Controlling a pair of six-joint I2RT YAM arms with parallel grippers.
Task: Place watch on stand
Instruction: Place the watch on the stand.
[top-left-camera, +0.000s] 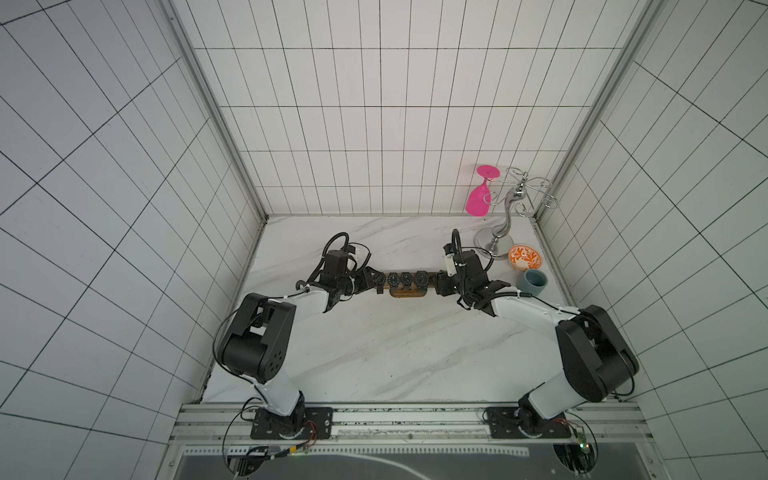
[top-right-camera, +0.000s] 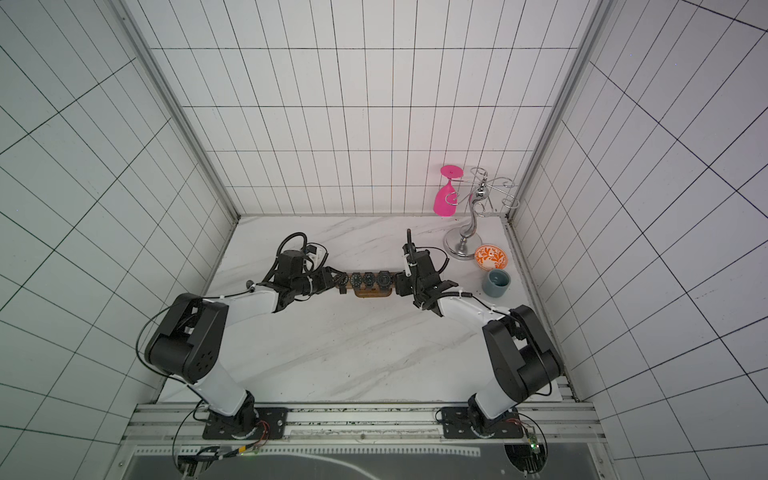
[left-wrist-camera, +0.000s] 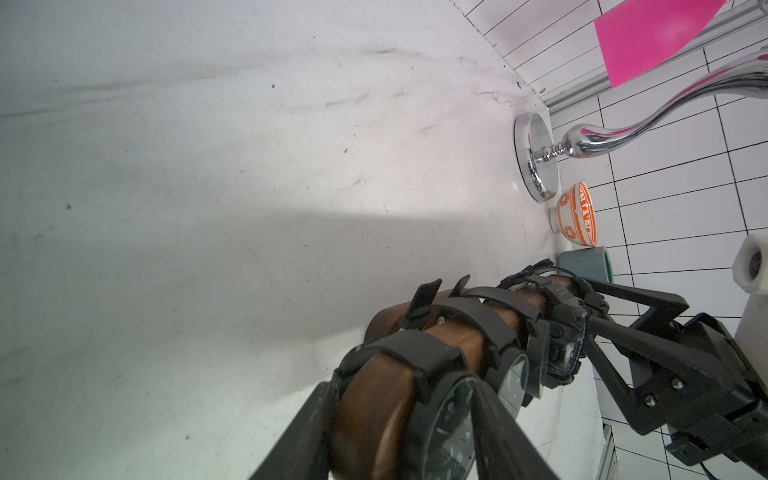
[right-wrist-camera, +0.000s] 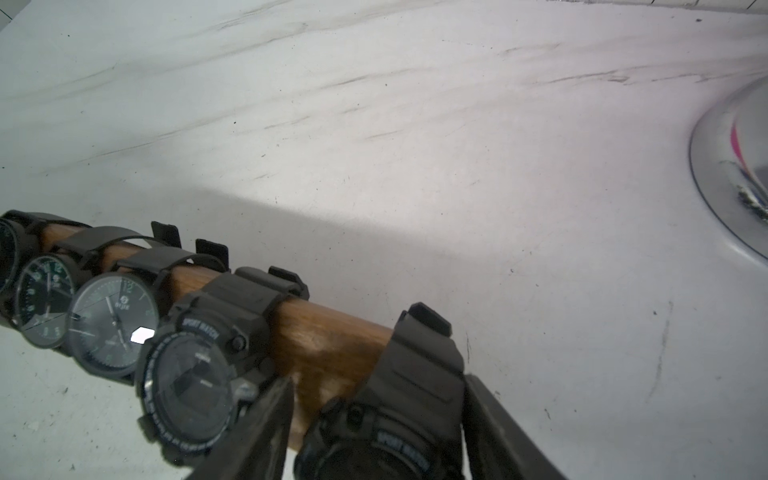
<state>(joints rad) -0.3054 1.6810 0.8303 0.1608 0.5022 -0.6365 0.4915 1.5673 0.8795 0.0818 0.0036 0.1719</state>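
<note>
Holding, left pincer (left-wrist-camera: 401, 384): I pinch the end watch (left-wrist-camera: 442, 415) on the stand (left-wrist-camera: 457, 336).
Right pincer (right-wrist-camera: 378, 380): mine straddles the sport watch (right-wrist-camera: 424, 357), parted.

White tiled walls (top-left-camera: 374, 124) enclose a pale, apparently marble, grey-veined tabletop (top-left-camera: 395, 353)

"SPORT WATCH" on digital watch (right-wrist-camera: 187, 374), also on nearest watch (right-wrist-camera: 382, 440), "12" on dial (right-wrist-camera: 112, 324)

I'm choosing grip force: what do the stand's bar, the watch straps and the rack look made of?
Stand's bar: wood, brown with visible grain and a smooth satin finish. Watch straps: matte black, probably rubber or soft plastic, with a dull moulded look. Rack: polished metal, likely chromed, showing mirror reflections.
</note>
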